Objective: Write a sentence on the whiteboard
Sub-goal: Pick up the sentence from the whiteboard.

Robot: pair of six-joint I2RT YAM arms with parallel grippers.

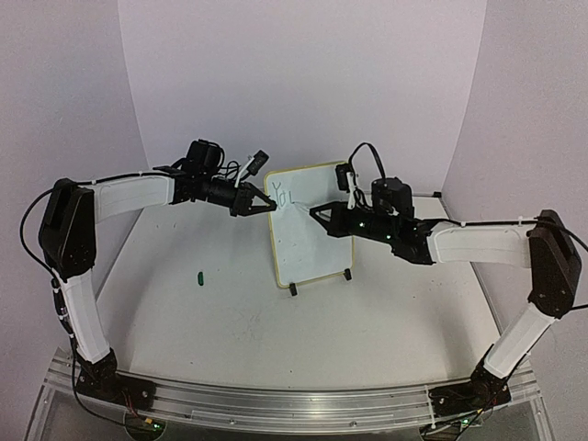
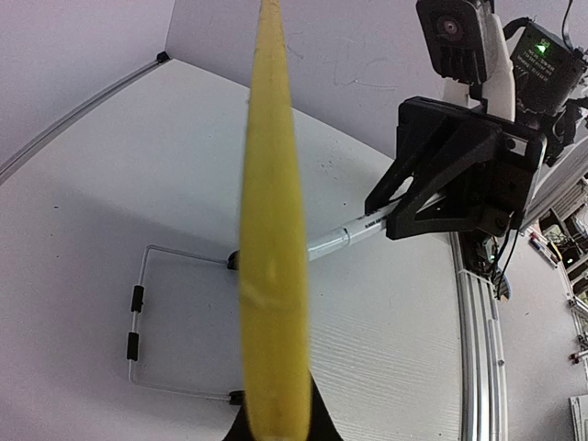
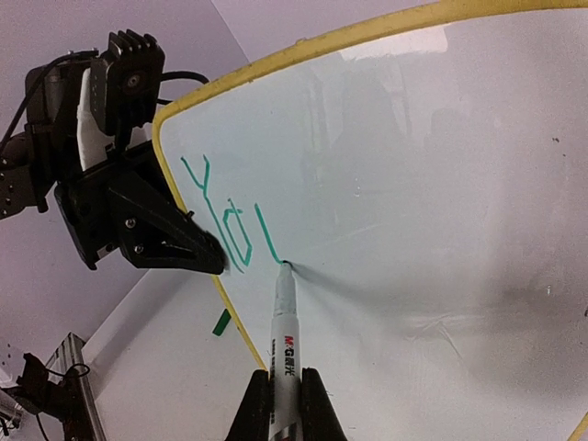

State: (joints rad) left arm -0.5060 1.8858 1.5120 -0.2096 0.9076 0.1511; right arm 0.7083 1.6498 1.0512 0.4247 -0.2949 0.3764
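The small rectangular whiteboard with rounded corners and a thin pale-yellow frame (image 1: 312, 248) stands upright near the middle of the white tabletop (image 1: 230, 312), leaning back a little, its 2 small black feet (image 1: 293, 289) on the surface. In the left wrist view the frame shows edge-on as a blurred yellow band (image 2: 271, 276), and behind it the board's thin wire stand with 2 black sleeves (image 2: 136, 322) rests on the tabletop.

The left pincer (image 1: 269, 204) is clamped on the board's left edge near the top corner, with its black fingers (image 3: 197, 253) closed onto the yellow frame just beside the writing.

The right pincer (image 3: 280, 409) reaches in from the other side and grips a white-barrelled marker with black print on its side (image 3: 283, 349), the jaws narrow around the barrel. The marker points forward out of the fingers, and its tip touches the board's white face (image 3: 413, 184).

The green handwritten sentence (image 3: 225, 216) is only begun: a "Y", an "o" and 1 bent stroke of a third letter, sloping down from the upper left corner of the board. The marker tip sits at the lower end of that last stroke. From the top camera the letters (image 1: 285, 197) show as a short green mark in the board's upper left, between the 2 pincers.

A small green piece (image 1: 199, 276) lies on the tabletop to the left of the board, well apart from it; what it is cannot be told.
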